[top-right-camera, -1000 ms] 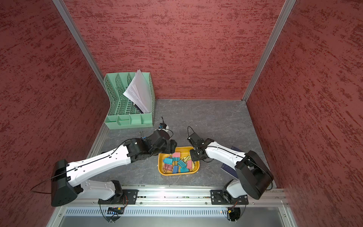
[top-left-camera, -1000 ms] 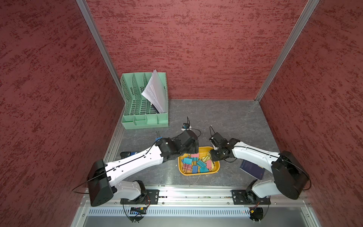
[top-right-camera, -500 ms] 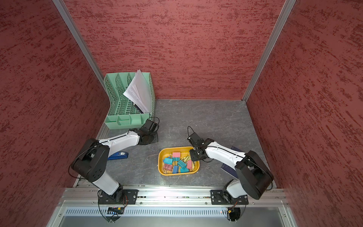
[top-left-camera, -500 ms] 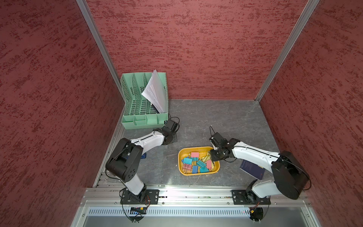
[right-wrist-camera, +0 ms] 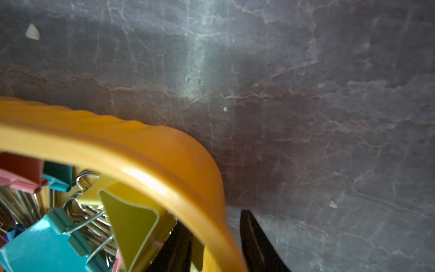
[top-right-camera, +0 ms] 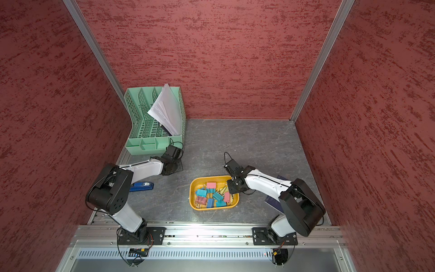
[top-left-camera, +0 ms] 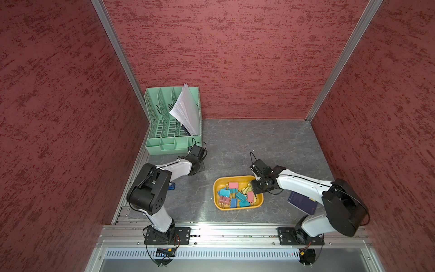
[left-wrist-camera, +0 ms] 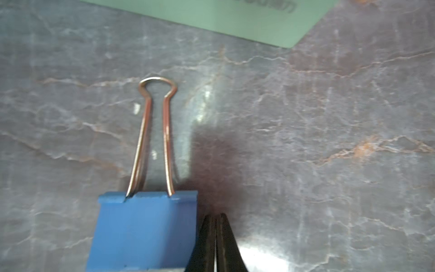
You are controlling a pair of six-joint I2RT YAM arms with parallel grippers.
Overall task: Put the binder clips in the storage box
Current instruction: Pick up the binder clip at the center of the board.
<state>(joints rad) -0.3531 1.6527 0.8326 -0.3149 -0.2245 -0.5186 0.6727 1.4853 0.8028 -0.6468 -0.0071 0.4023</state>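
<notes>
Just beside the shut, empty tips of the left gripper [left-wrist-camera: 215, 219], a blue clip [left-wrist-camera: 146, 230] lies on the table [left-wrist-camera: 306, 141], handles pointing ahead. The right gripper [right-wrist-camera: 211, 217] stands narrow astride the box [right-wrist-camera: 141, 150] wall, one finger inside, one outside; whether it pinches cannot be told. More clips [top-left-camera: 235, 195] are heaped inside by its inner finger.

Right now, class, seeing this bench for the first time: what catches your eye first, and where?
The yellow-orange storage box near the front middle, heaped with pink, blue, teal and yellow binder clips, stands out first, with the right gripper straddling its rim. Next, the mint-green file organizer holding white papers in the far left corner, and the left gripper shut beside one blue clip lying close to it.
</notes>
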